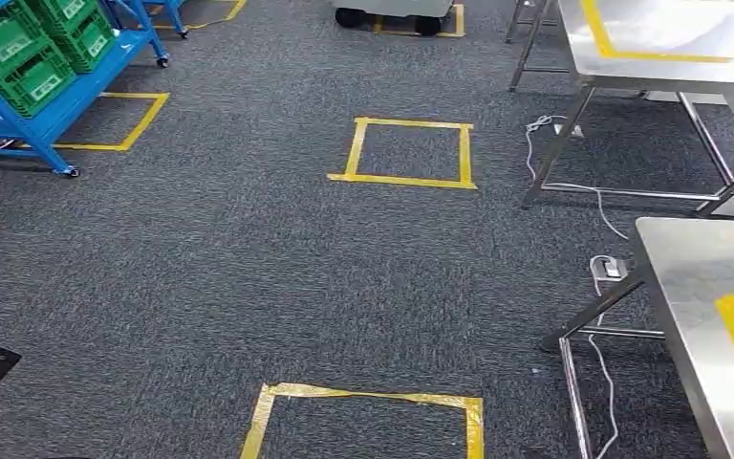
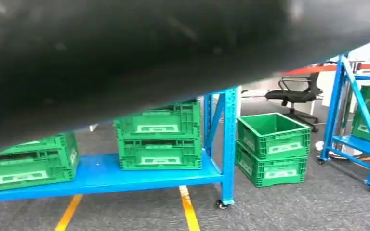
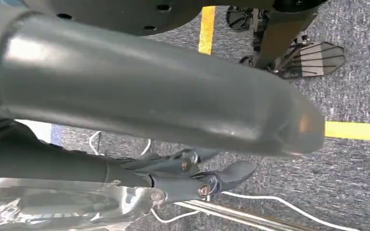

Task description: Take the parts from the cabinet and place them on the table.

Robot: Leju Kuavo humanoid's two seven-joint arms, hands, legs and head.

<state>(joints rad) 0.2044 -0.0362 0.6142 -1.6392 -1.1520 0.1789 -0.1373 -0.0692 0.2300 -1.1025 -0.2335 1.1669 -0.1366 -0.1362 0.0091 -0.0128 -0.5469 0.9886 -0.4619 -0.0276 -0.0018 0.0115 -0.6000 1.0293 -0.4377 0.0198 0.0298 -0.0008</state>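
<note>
The head view looks down on grey carpet with yellow tape squares. The blue cabinet, holding green crates, stands far left; steel benches stand right. The right hand hangs with fingers loosely apart, holding nothing. The left hand's state cannot be told.

- The right hand has dark grey, smooth fingers with small round silver screws at the joints.
- A thick, glossy grey thumb ends in a rounded tip.
- Above it, a dark plate has small round holes.
</note>
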